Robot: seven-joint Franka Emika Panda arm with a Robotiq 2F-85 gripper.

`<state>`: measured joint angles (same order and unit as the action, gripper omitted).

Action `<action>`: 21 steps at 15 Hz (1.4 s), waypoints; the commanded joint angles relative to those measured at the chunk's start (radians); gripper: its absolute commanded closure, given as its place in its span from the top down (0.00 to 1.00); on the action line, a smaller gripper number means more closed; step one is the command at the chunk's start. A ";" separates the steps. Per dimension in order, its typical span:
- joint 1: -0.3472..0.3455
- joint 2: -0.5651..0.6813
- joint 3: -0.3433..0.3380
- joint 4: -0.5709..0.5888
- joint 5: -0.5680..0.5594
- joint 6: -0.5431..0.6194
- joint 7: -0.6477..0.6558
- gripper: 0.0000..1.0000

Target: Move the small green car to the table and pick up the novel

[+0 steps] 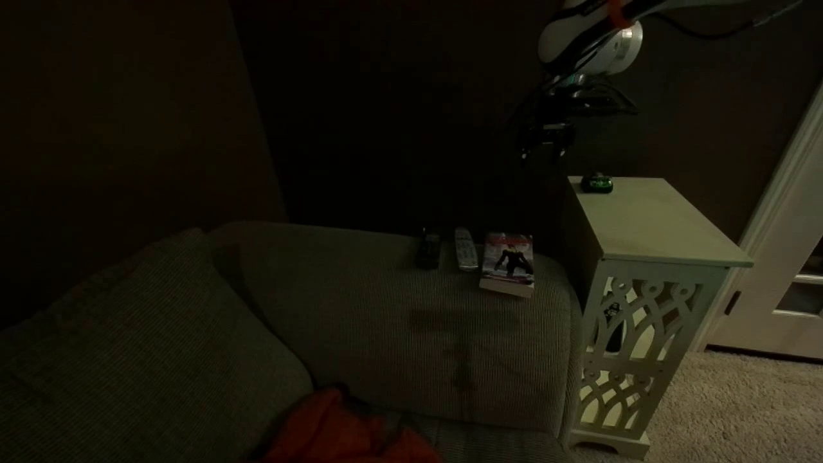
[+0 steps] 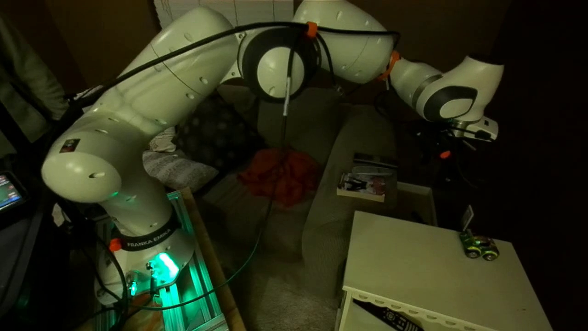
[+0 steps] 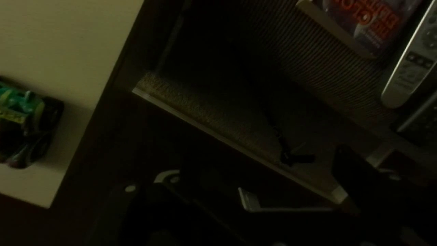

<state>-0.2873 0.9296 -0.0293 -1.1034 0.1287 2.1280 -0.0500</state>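
Wrist view, silver remote beside novel (cropped), dark object alongside

In an exterior view, the camera looks down on the sofa armrest broadside, from a moderate distance. In an exterior view, it looks down over the table, large in the right foreground, and along the sofa armrest; the robot arm spans the frame. The wrist view, closest of the 3, points down past the pincer. All 3 share part of the table, the small green car and the novel.
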 commanded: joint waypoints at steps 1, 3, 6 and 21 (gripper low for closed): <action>-0.091 0.133 0.088 0.146 0.090 -0.109 -0.169 1.00; -0.132 0.192 0.121 0.205 0.114 -0.176 -0.268 1.00; -0.173 0.281 0.166 0.314 0.099 -0.331 -0.373 1.00; -0.030 0.445 0.170 0.487 -0.019 -0.434 -0.655 1.00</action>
<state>-0.3664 1.2807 0.1565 -0.7161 0.1628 1.6497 -0.6335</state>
